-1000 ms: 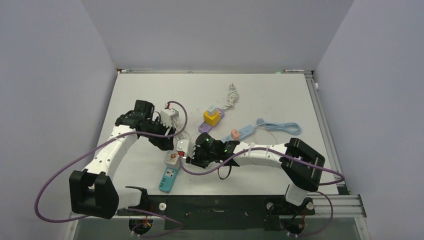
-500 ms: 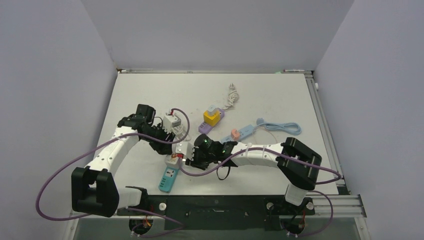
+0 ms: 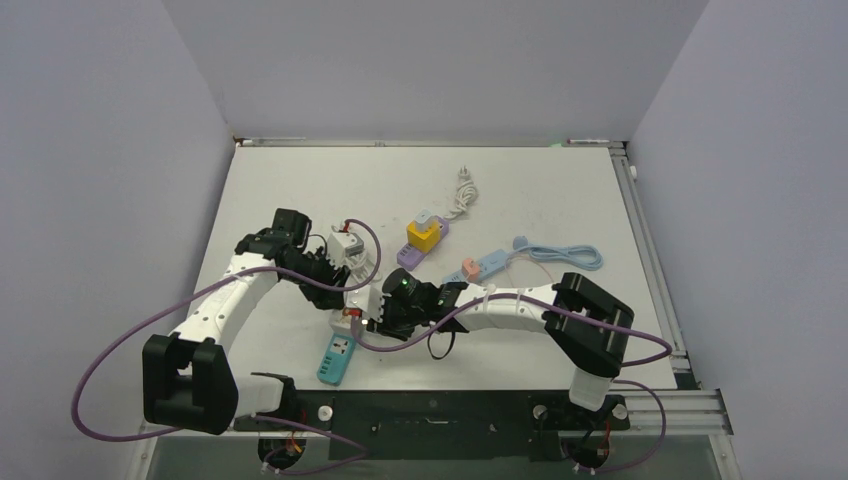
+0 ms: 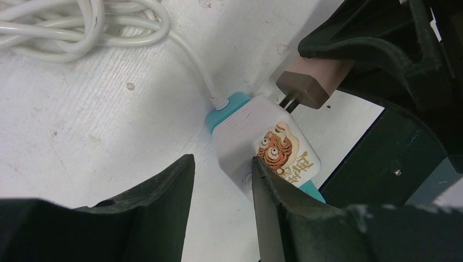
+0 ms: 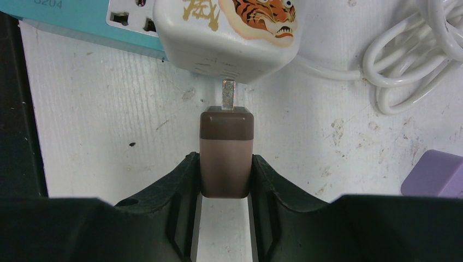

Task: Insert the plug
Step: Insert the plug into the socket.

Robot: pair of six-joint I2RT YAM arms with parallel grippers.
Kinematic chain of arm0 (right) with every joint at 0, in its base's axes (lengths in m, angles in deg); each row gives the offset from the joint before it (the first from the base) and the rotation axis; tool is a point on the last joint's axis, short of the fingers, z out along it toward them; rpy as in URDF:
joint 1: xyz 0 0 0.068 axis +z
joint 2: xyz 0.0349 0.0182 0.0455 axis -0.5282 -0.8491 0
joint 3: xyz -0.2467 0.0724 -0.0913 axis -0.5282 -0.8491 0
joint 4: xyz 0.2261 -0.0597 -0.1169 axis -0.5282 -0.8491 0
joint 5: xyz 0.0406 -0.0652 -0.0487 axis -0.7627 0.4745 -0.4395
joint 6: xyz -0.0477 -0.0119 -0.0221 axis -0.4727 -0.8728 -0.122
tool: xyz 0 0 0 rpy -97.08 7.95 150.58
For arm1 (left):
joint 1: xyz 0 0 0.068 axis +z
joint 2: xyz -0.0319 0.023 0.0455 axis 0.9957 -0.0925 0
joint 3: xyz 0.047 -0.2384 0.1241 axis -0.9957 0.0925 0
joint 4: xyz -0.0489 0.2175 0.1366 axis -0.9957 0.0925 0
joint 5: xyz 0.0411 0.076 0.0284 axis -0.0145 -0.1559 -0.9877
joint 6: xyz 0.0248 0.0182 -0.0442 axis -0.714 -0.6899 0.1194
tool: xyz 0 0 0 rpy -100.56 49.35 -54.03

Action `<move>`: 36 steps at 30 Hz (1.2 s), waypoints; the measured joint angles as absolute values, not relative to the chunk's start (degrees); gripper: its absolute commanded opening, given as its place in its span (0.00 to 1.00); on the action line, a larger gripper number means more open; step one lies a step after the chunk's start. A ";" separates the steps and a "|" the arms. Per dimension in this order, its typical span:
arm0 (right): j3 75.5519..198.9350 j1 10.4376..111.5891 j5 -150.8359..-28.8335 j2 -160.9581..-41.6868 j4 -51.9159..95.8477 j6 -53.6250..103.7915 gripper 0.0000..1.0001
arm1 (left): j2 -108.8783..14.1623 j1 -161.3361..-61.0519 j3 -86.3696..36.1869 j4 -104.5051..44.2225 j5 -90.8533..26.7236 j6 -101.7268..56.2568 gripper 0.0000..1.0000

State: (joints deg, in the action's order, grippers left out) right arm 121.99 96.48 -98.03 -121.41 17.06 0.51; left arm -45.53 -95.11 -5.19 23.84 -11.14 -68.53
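Note:
My right gripper [image 5: 225, 164] is shut on a brown plug [image 5: 226, 150]. The plug's metal prongs [image 5: 229, 94] meet the side of a white socket block with a tiger picture [image 5: 229, 33]. The block sits on the end of a teal power strip [image 5: 71, 13]. In the left wrist view the same block [image 4: 273, 150] lies just right of my left gripper [image 4: 221, 164], which is open and empty. Its right finger [image 4: 273, 207] is against the block's side. The plug [image 4: 311, 82] shows there at the block's far corner. From above, both grippers [image 3: 340, 290] [image 3: 372, 305] crowd the block [image 3: 347, 316].
The teal strip [image 3: 338, 358] runs toward the near edge. A coiled white cable [image 5: 415, 60] leaves the block. A white cube adapter [image 3: 345, 245], a yellow cube on a purple strip [image 3: 423, 233], a blue strip with its cable [image 3: 485, 263] and a white cord [image 3: 462, 195] lie farther back.
My left gripper has barely moved and is still beside the tiger block. My right arm has shifted a little left, but its gripper has barely moved.

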 measured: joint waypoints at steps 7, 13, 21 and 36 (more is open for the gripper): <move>122.38 96.48 -98.01 -121.41 16.43 0.18 0.05 | -45.53 -95.17 -5.19 23.84 -11.07 -68.95 0.38; 122.38 96.48 -97.94 -121.41 16.41 -0.41 0.05 | -45.53 -95.48 -5.19 23.84 -11.09 -69.03 0.38; 122.38 96.48 -97.94 -121.41 16.32 -0.43 0.05 | -45.53 -95.59 -5.19 23.84 -11.07 -69.01 0.36; 122.38 96.48 -97.94 -120.79 15.62 -0.39 0.05 | -45.45 -95.81 -5.15 23.82 -11.07 -68.99 0.35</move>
State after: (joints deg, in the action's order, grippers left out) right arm 122.38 96.48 -97.94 -120.79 15.62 -0.39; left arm -45.45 -95.81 -5.15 23.82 -11.07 -68.99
